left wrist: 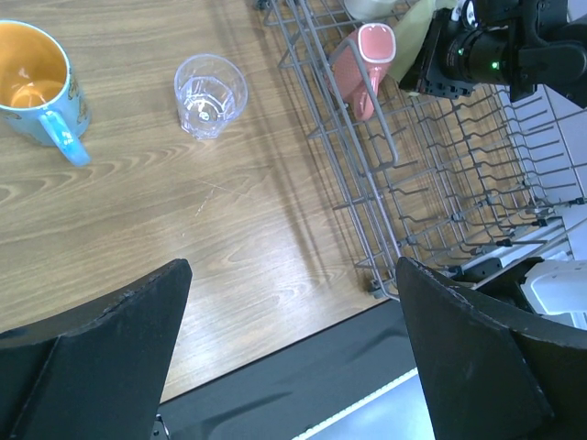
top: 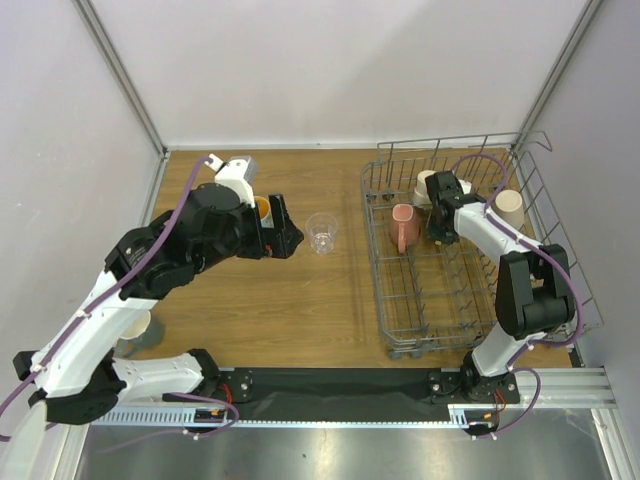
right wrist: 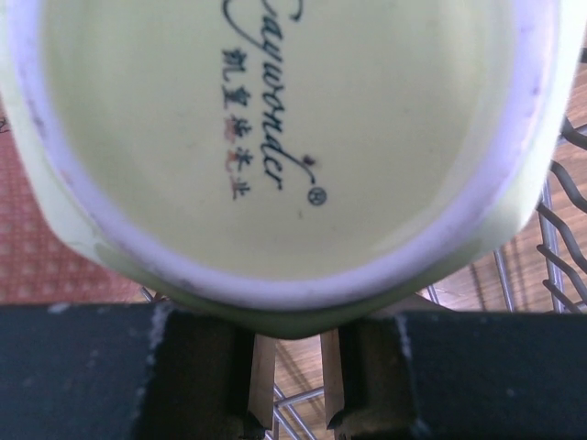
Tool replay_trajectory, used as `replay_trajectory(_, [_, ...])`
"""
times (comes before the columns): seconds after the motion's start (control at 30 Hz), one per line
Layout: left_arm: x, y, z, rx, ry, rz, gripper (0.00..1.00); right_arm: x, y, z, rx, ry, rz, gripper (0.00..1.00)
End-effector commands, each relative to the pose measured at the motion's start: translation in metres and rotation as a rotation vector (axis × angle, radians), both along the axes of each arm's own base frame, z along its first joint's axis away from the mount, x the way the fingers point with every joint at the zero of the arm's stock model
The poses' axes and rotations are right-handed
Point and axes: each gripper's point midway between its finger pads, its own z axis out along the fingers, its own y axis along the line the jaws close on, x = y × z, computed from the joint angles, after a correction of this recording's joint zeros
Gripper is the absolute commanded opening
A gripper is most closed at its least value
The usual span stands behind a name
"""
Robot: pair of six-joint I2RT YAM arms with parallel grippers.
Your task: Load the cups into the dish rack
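The grey wire dish rack (top: pixel 378 270) stands at the right and also shows in the left wrist view (left wrist: pixel 390 151). In it a pink mug (top: pixel 403 228) (left wrist: pixel 362 57) stands upside down and a beige cup (top: pixel 510 208) sits by the far right wall. My right gripper (top: pixel 440 226) (right wrist: pixel 286 362) is in the rack, shut on a yellow-cream cup (top: pixel 428 185) whose base fills its view (right wrist: pixel 275 137). My left gripper (top: pixel 288 232) (left wrist: pixel 292 275) is open and empty over the table. A blue mug with orange inside (top: pixel 262 208) (left wrist: pixel 32 78) and a clear glass (top: pixel 322 232) (left wrist: pixel 209 94) stand beside it.
A grey-blue cup (top: pixel 138 335) stands at the table's near left edge, partly behind the left arm. A black strip (top: pixel 330 385) runs along the near edge between the arm bases. White walls enclose the back and both sides.
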Motion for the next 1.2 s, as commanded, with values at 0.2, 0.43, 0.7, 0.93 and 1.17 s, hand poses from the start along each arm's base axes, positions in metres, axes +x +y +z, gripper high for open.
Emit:
replay_trajectory(0.2, [-0.002, -0.005, 0.006, -0.028, 0.013, -0.022, 1.00, 0.024, 0.010, 0.007, 0.028, -0.083, 0.018, 0.38])
replay_trajectory(0.43, [-0.004, -0.010, 0.003, -0.055, 0.036, -0.024, 1.00, 0.020, 0.014, 0.016, 0.053, -0.079, 0.038, 0.59])
replay_trajectory(0.7, [-0.013, -0.011, -0.014, -0.086, 0.107, -0.012, 1.00, 0.010, 0.017, 0.042, 0.090, -0.120, 0.050, 0.67])
replay_trajectory(0.93, [-0.022, -0.020, -0.027, -0.153, 0.177, -0.024, 1.00, -0.012, 0.035, 0.076, 0.170, -0.161, 0.116, 0.68])
replay_trajectory(1.17, [-0.028, -0.022, -0.054, -0.172, 0.293, 0.042, 1.00, -0.046, 0.051, 0.119, 0.241, -0.230, 0.199, 0.70])
